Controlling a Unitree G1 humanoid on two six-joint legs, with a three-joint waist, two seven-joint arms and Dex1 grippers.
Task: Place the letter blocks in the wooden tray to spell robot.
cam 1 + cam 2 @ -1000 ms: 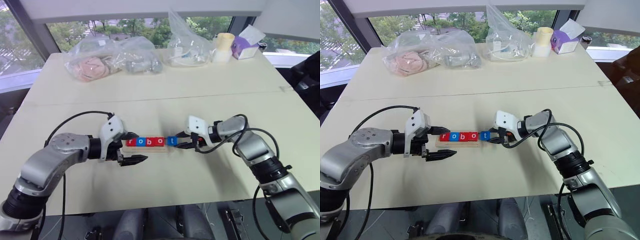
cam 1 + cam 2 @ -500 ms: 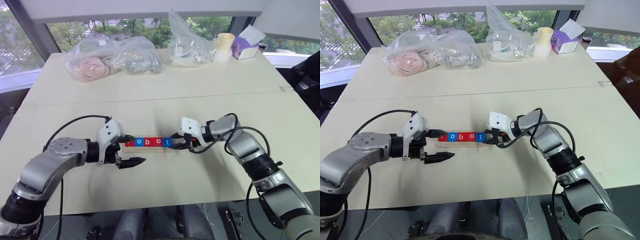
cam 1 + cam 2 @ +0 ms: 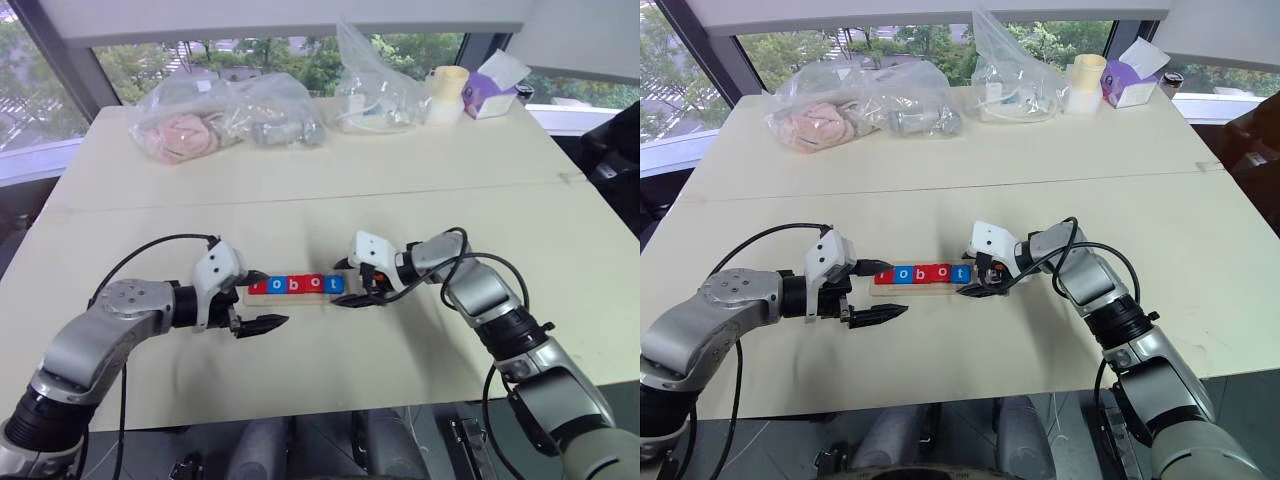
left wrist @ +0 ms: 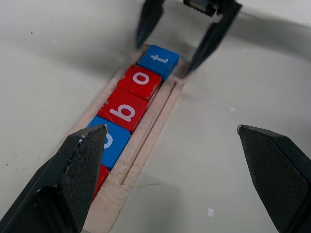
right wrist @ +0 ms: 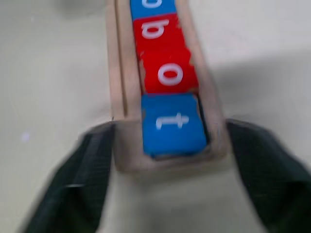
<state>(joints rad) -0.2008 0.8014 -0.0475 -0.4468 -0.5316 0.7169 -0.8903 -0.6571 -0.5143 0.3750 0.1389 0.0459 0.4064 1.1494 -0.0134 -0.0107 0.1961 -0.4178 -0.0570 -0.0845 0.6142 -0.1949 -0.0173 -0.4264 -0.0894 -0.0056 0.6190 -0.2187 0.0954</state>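
Now, from the head views, the wooden tray (image 3: 296, 292) lies on the tabletop (image 3: 320, 190) between the two grippers with all five letter blocks (image 3: 295, 285) seated in it; a second ago the t block sat pinched in the right gripper's (image 3: 974, 278) jaws beyond the tray's end. Seen from the left wrist, the left gripper (image 4: 170, 141) gapes wide and empty over the tray's near end. From the right wrist, the right jaws stand released, straddling the tray's end around the t.

Silver-grey jointed arms with white wrist housings, looped black cables, and black textured pincer fingers (image 4: 73, 174).
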